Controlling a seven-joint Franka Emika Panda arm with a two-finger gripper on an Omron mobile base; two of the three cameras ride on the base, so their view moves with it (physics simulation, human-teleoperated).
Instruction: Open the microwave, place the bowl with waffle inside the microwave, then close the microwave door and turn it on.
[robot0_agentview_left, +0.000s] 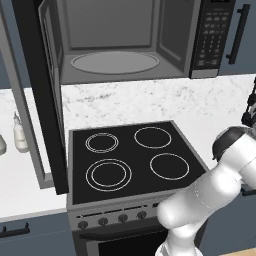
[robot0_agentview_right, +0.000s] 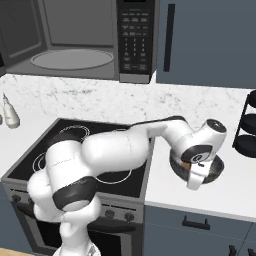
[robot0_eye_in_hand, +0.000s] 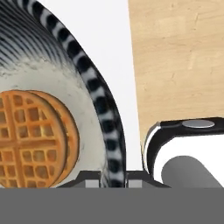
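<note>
With the microwave door already swung open, my gripper was clenched on the rim of the bowl (waffle inside) on the counter right of the stove; loading, closing and starting remained.

Golden-orange grid-patterned waffle, bowl rim striped black and white, black stovetop
</note>
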